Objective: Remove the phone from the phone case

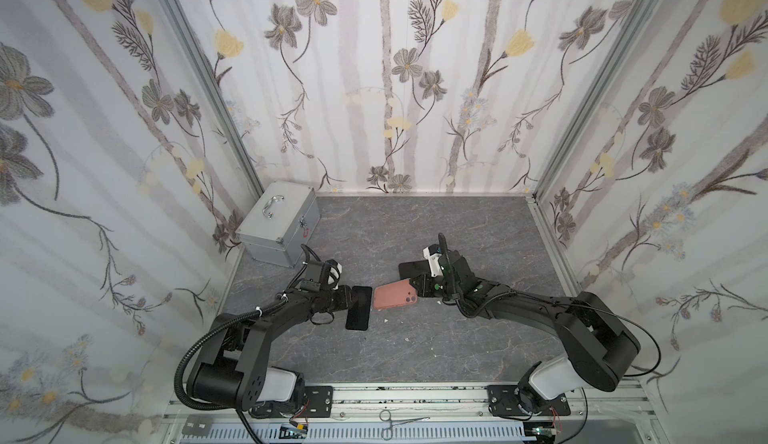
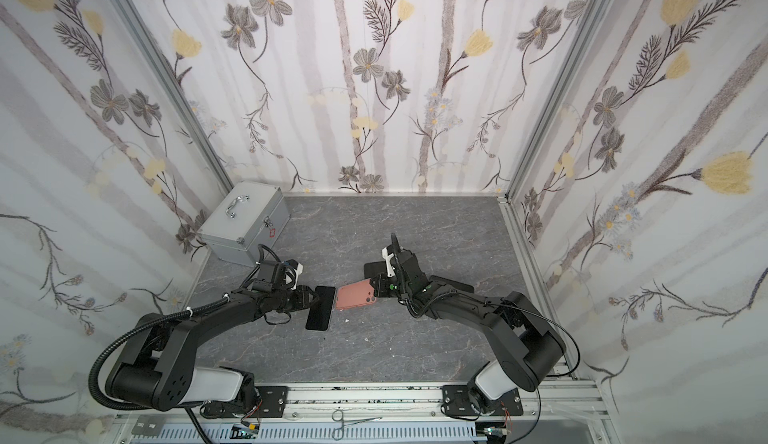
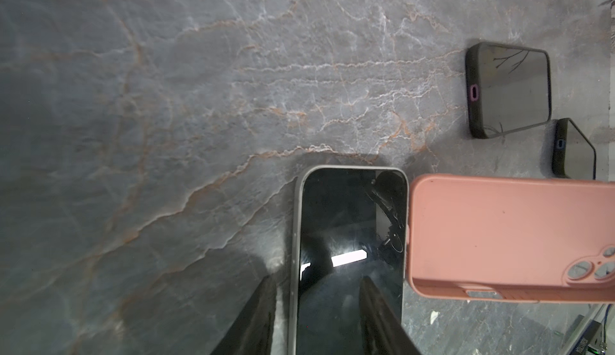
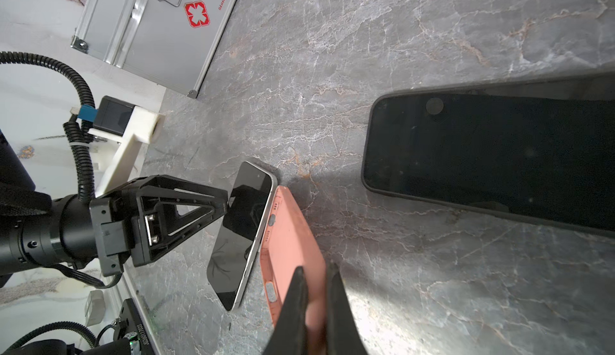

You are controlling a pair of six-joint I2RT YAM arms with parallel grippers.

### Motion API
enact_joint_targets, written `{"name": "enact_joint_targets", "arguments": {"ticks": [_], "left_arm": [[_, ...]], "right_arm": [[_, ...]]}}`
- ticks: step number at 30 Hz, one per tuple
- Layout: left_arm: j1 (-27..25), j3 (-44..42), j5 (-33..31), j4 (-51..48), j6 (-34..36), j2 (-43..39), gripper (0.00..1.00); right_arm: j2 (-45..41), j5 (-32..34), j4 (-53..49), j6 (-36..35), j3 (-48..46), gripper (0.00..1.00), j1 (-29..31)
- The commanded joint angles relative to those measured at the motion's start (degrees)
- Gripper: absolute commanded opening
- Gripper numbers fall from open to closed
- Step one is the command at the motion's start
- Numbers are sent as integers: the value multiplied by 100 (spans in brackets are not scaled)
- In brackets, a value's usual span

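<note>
Status check: basically done imo. The phone (image 1: 358, 308) is fully out of the pink phone case (image 1: 394, 295). It's bare, glass side up, on the bench (image 1: 415, 350), w/ the case just beside it and a thin gap btwn them in both top views. No part of the phone sits inside the shell.

Left hand (image 3: 317, 280): fingers parted partway, straddling the phone's long edge on its own arm's side, one finger over the glass and the other off to the side. Doesn't look clamped to me. Can't tell if a pad is touching the screen, or if the phone lies dead flat; from the right wrist view it looks a bit tilted.

Right hand (image 4: 316, 267): pinched tight on the case wall at the camera-cutout end, open side of the case facing up. The case looks held a little off the bench, but I'm not 100% sure.

What's left, afaict: back the left hand off the phone, then set the case down and let go.

Two dark-cased phones (image 3: 507, 90) lie farther back near the right arm. No idea if they're part of the job.
</note>
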Motion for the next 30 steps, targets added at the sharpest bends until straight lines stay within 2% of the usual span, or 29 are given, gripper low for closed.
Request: {"name": "enact_joint_targets", "arguments": {"ticks": [1,4,9,13,17,23,28,30], "left_arm": [[26,-67,-325,-22,-75,-314,43],[5,-46,-332,-16,132,-966,41],[-155,281,-291,-40,898,-2025,40],[-578,702,-353,-33,1640,-2314,43],[-1213,1131,-372,-34,2360,-2357,47],[-2175,1749,-548,-28,3422,-1960,48],[-2473,2188,-311,-31,3923,-1451,49],[-2514,2278,-32,-31,4009,-1291,49]], "right_arm": [[-247,158,-39,-304,44,0,-8],[-591,25,-339,-802,260,0,-8],[-1058,-414,-1346,-1586,744,0,-43],[-1339,-720,-2156,-1952,1134,0,-127],[-1589,-1066,-2803,-2192,1395,0,-438],[-1763,-2089,-3474,-2482,1646,0,-989],[-1811,-2378,-3983,-2850,1889,0,-1049],[-1868,-2455,-4052,-2896,1908,0,-1054]]}}
